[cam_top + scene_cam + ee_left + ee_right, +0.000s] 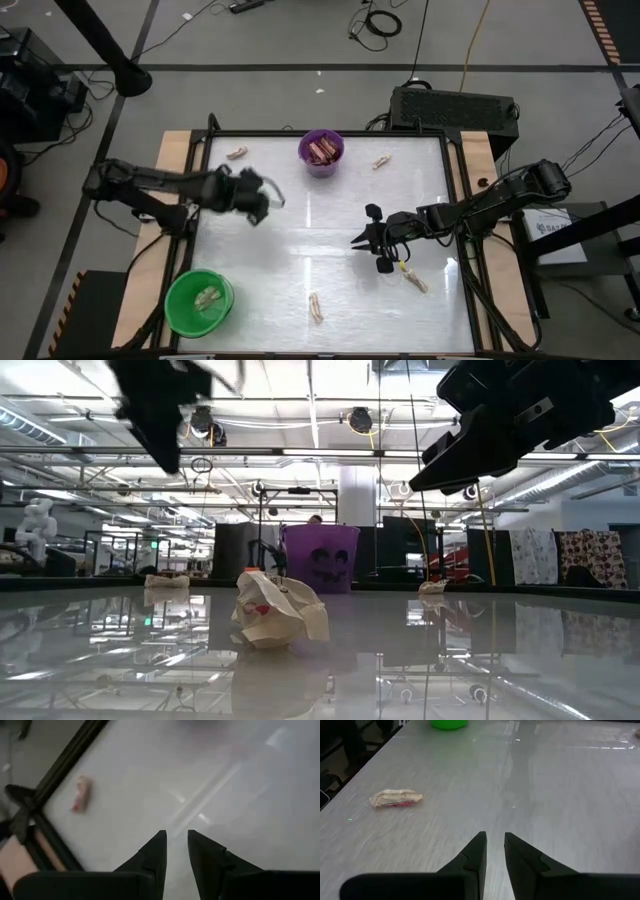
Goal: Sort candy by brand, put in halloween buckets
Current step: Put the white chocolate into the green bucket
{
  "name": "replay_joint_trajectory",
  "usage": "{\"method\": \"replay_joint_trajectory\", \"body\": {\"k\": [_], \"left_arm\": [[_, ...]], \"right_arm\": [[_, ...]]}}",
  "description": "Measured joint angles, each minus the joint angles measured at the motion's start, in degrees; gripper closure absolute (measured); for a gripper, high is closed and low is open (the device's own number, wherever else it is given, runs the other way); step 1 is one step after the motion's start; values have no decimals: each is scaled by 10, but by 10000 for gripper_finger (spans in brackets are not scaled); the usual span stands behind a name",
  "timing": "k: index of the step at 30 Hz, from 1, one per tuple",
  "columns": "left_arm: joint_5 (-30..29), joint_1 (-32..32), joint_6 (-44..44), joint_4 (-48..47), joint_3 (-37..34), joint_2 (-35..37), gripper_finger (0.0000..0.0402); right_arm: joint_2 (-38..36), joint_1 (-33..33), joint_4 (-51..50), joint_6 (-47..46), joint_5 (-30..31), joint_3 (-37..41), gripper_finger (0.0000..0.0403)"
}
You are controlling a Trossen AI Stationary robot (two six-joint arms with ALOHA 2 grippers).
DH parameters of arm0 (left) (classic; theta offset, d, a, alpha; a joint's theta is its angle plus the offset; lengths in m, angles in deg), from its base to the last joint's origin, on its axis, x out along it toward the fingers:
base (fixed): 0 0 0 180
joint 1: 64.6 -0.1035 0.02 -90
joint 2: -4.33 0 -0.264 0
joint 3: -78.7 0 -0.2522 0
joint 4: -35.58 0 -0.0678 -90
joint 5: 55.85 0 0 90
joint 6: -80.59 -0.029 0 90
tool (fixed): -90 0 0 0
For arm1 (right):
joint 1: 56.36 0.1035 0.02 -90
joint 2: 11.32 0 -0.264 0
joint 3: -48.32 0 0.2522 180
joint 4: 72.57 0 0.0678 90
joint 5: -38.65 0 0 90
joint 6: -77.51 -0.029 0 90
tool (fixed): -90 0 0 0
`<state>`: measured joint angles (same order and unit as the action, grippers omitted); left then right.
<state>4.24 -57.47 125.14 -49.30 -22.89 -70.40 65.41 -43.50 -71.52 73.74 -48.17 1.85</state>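
Two dark, near-black arms here, built of chunky jointed segments with rounded housings at the joints. The left gripper ends in a blocky black head; the right gripper shows slim black prongs. Up close, the fingers are matte black wedges tapering to blunt tips, rising from a broad flat black bar.

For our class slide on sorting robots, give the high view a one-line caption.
Two end effectors, left and right, hover empty over scattered cream candies between purple bucket and green bucket.
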Motion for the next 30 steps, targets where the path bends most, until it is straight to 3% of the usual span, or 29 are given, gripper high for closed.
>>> {"method": "replay_joint_trajectory", "body": {"k": [7,13,22,30], "left_arm": [[69,-261,-159,54,-14,-40,315],[75,-403,-246,140,-13,-105,315],[75,-467,-347,213,-13,-212,308],[13,-484,-363,269,-13,-243,229]], "right_arm": [[0,0,-7,1,0,0,342],[0,-1,-19,27,0,0,342],[0,-5,-52,52,0,0,342],[0,-27,-62,41,0,0,342]]}}
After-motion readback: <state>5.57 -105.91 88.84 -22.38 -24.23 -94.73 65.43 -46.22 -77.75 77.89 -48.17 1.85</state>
